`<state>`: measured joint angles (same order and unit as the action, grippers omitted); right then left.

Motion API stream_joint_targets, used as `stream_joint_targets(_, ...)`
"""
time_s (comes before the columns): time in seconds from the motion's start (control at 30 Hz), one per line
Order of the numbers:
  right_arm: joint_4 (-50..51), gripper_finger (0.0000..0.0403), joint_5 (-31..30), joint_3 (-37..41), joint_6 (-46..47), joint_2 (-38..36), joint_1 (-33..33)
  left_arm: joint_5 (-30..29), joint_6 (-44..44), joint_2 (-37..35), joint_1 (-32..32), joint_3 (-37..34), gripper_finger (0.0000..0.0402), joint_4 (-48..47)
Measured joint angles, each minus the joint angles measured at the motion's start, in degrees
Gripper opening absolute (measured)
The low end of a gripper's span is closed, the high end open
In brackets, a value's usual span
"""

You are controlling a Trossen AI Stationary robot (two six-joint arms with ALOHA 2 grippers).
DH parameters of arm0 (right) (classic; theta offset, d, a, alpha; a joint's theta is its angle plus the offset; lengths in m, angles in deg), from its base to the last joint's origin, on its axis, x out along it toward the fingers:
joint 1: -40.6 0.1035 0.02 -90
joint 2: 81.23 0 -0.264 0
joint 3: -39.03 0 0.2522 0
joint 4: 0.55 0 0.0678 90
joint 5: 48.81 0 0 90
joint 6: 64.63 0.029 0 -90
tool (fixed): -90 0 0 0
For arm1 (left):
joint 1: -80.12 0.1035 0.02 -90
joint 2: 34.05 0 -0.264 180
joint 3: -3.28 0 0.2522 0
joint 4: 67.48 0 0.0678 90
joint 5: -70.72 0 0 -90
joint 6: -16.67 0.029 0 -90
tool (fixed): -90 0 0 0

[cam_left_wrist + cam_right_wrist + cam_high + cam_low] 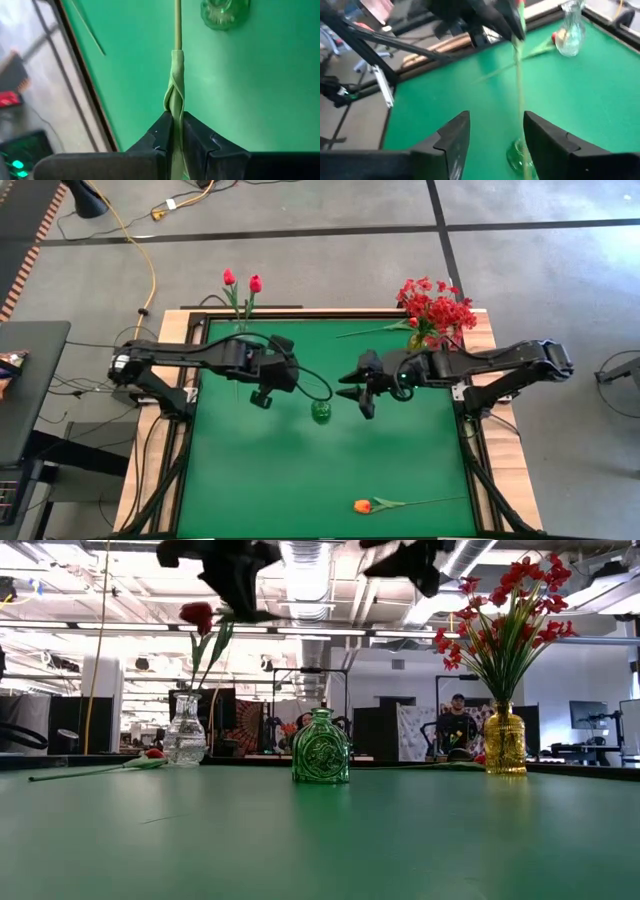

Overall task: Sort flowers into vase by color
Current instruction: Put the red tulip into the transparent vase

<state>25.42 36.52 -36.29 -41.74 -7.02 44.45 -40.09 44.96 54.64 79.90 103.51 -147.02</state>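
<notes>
While the left gripper (176, 131) pinches a green flower stem (177, 65) between its closed fingers, it hangs above the green table (300, 470) just to the left of the small green glass vase (321, 412), which stands near the table's middle; seen from the right wrist, the stem drops from that gripper toward the vase's mouth. The right gripper (352, 392) hovers just to the right of the green vase, its jaws spread apart and holding nothing, the stem passing in the gap between them. Well behind the green vase to the left, at the table's far edge, a clear glass vase (186, 732) holds two red tulips (242, 281). Well behind it to the right, at the far right corner, a yellow vase (504, 741) holds a spray of small red blossoms (436, 305), and a loose green-stemmed flower (372, 331) lies on the table just beside that vase. An orange tulip (363, 506) lies flat near the table's front edge, well in front of the green vase and slightly to its right.
</notes>
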Motion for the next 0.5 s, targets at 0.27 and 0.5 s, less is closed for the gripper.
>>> stream_joint_targets(0.27,-0.9,0.0258,1.8,0.0,0.7,4.4,-1.5,-7.1,10.5,-1.2,-2.9,0.0,0.0018,5.3)
stream_joint_targets(0.5,-1.1,0.0262,1.5,0.0,0.6,4.8,-1.3,-9.8,15.5,-1.2,-4.0,0.0,0.0018,5.3)
